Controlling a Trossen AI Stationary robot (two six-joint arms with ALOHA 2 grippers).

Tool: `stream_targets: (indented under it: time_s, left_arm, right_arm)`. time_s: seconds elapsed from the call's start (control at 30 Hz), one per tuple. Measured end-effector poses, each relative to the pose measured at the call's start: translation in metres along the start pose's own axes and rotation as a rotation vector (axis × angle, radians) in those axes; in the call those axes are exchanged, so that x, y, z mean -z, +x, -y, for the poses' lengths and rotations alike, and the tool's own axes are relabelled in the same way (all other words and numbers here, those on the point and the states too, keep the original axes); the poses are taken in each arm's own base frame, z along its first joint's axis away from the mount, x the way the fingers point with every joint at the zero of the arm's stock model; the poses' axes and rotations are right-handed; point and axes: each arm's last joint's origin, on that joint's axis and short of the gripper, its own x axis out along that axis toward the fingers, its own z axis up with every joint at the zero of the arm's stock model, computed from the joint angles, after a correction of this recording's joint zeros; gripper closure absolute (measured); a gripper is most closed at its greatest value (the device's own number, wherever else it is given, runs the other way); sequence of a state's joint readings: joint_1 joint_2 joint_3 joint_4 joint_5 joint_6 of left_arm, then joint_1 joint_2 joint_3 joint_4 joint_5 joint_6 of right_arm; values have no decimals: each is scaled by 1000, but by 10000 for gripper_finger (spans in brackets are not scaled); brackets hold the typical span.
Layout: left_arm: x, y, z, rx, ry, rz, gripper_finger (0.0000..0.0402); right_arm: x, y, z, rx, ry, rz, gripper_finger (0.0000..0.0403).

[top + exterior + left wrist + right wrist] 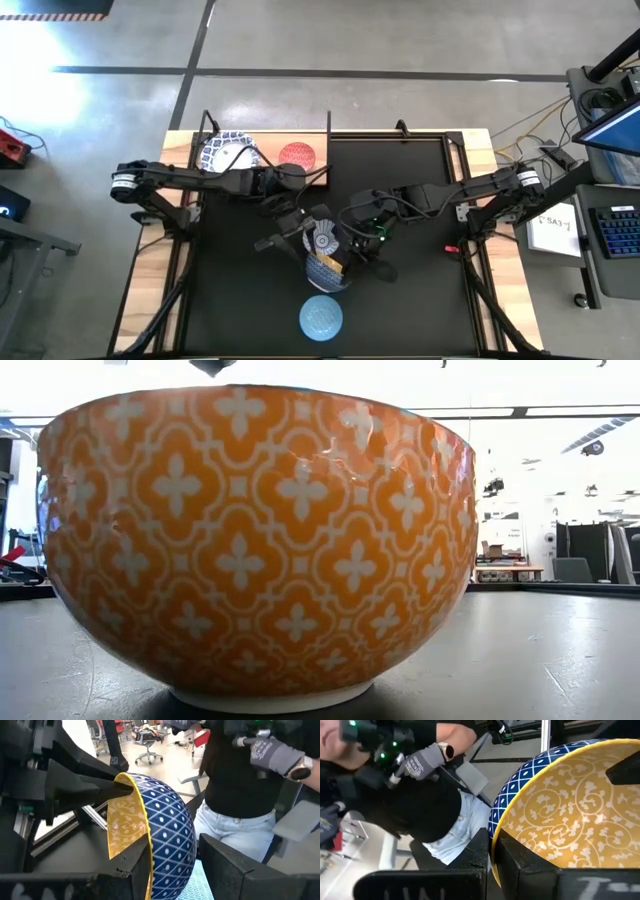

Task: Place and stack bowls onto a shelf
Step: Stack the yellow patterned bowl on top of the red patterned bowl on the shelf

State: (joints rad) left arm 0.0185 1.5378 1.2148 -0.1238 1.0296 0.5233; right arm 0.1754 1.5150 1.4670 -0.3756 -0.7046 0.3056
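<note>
A bowl, blue diamond-patterned outside and yellow inside (328, 272), hangs tipped on its side over the mat's middle, between both grippers. My left gripper (172, 855) is open around its wall and my right gripper (494, 852) is shut on it. A blue-grey radial-patterned bowl (322, 240) shows just beyond it. A light-blue bowl (320, 317) rests on its base near the front edge. A white blue-rimmed bowl (228, 152) and a red bowl (297, 155) sit on the light-wood shelf (318, 150) at the far left. An orange patterned bowl (260, 540) fills the low view. My left gripper has one finger (131, 870) inside the bowl against the yellow wall and the other (235, 865) outside by the blue belly (192, 845). The bowl is on its side, clear of the mat. My right gripper pinches the bowl's rim (492, 837), one finger (470, 855) on the blue outside, the other (530, 865) on the yellow inside. The bowl's mouth is turned toward this gripper.
A person in dark top, jeans and grey gloves (240, 785) sits beyond the table's near side. The shelf's thin black posts (330, 122) rise at the far left. Bare black mat (420, 300) lies at the near right.
</note>
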Motion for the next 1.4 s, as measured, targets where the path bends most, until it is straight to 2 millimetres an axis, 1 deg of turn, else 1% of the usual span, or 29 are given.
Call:
stream_targets:
  time_s: [0.17, 0.33, 0.5, 0.87, 0.97, 1.23, 1.3, 1.4]
  left_arm:
    - [2, 2, -2, -4, -109, -1, 256]
    - [3, 2, -2, -22, -114, -11, 256]
    - [2, 2, -2, -23, -102, -11, 256]
    - [2, 2, -2, -22, -1, -12, 260]
    - [2, 2, -2, -21, 11, -12, 283]
    - [4, 4, -1, 22, -19, 1, 383]
    - [4, 4, -1, 32, -25, 7, 392]
    - [4, 4, -1, 33, -28, 9, 391]
  right_arm:
    - [1, 0, 3, 18, 101, -2, 394]
    - [1, 1, 5, 29, 113, -7, 394]
    - [2, 1, 5, 32, 105, -8, 394]
    - [4, 1, 5, 36, -24, -31, 394]
    - [5, 1, 5, 38, -51, -39, 394]
    - [4, -1, 4, 34, -90, -30, 394]
    - [3, -1, 3, 33, -102, -28, 394]
    - [3, -1, 3, 33, -105, -29, 394]
